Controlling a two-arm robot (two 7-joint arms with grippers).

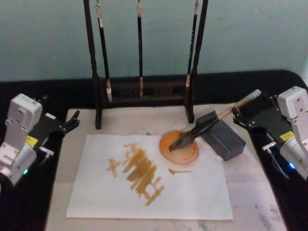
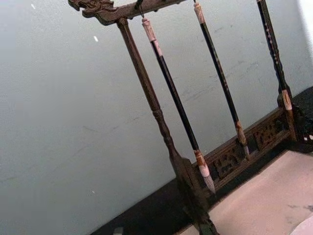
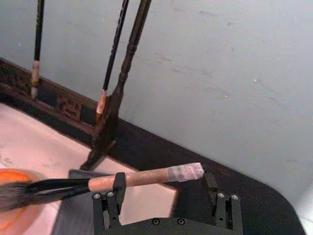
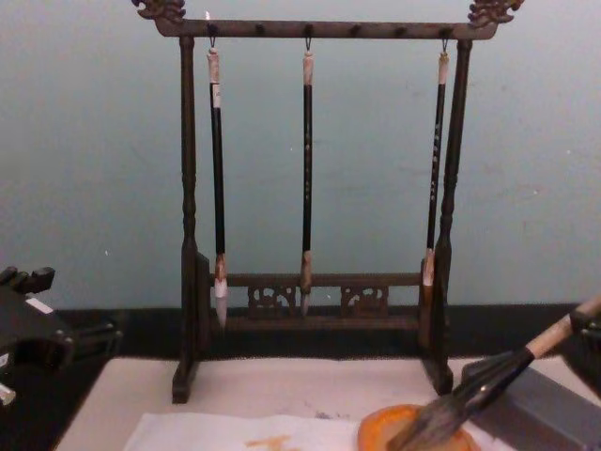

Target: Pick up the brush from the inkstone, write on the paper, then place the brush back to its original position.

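We put this at the tail end of the task, though that's a judgement. The paper (image 1: 96, 192) lies flat on the beige mat (image 1: 252, 192) and already carries a cluster of yellow-orange strokes across its middle, so the writing step looks done. We can't tell from these views whether every mark is from this run.

The brush (image 1: 217, 119) is down, not lifted. It leans tilted over the grey inkstone (image 1: 225, 140), with the bristles resting in the orange dish (image 1: 182, 153) at the paper's far right corner and the pale handle pointing up and out toward the robot's right.

The right gripper (image 3: 164, 182) sits at the handle's upper end, claw released. The fingers (image 3: 119, 183) stand wide apart; one is right against the handle and the other is well clear near its tip. Nothing is clamped.

The left gripper (image 1: 71, 123) is parked at the left edge of the mat, near nothing. The rack (image 1: 91, 62) with three thin brushes stands at the back, untouched.

Left to do, by our read: the right arm only has to back off from the handle. If the brush lies where it belongs, the put-back is done.
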